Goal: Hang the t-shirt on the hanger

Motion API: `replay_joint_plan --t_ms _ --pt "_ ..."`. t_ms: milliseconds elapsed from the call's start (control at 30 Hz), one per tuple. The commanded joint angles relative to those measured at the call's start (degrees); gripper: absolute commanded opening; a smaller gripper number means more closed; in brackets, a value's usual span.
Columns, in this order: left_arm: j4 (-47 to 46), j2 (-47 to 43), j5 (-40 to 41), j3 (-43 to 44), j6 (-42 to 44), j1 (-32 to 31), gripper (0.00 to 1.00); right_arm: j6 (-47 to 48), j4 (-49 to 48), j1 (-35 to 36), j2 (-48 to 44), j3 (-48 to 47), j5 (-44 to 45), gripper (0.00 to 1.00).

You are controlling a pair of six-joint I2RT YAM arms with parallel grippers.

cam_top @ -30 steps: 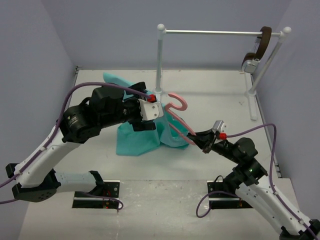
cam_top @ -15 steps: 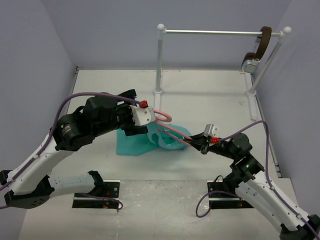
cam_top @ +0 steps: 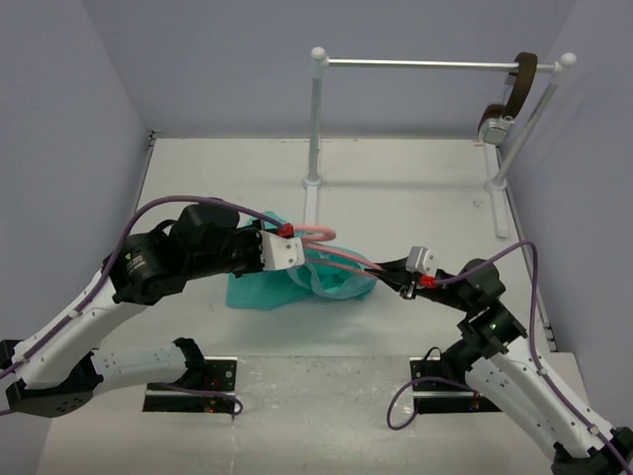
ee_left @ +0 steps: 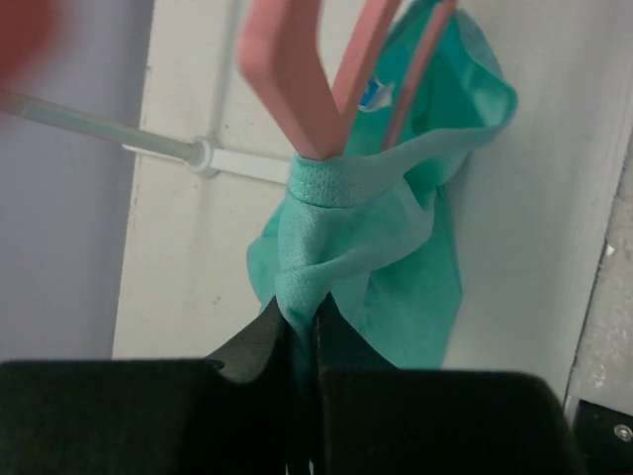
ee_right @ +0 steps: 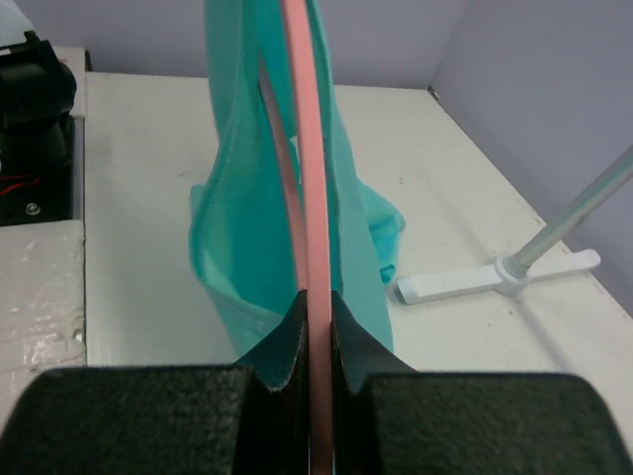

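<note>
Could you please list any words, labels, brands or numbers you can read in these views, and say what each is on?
No text is legible in any view.
Small blue-and-white tag inside the t-shirt, beside the hanger: too blurred to read.

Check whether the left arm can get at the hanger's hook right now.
Probably not yet: the left pincer is shut on the t-shirt and would have to let go first. Otherwise the hanger's hook lies close by, bare of cloth.
</note>
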State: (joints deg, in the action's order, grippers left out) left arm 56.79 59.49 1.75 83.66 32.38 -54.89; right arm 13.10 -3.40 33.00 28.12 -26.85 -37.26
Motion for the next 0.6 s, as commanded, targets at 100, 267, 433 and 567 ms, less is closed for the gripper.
replay_joint_plan --t_ms 100,267,433,567 --pt "-2.56 -4.73 -5.68 -0.78 -1.53 -0.13 0.00 2.24 -2.89 -0.26 0.66 -2.86 -1.41 0.00" --pt "-5.21 -6.37 -11.64 -1.14 -3.05 -0.13 0.00 -1.65 -5.13 -0.30 2.44 -3.00 1.01 0.09" --pt "-7.70 -7.70 -5.83 -4.33 -5.62 -0.13 0.00 -15.34 -2.82 -0.30 3.95 -6.52 16.10 0.92" --pt "-9.86 -8.89 -2.00 -6.88 -8.01 -0.09 0.00 -31.87 2.94 -0.30 3.10 -8.25 28.18 0.99"
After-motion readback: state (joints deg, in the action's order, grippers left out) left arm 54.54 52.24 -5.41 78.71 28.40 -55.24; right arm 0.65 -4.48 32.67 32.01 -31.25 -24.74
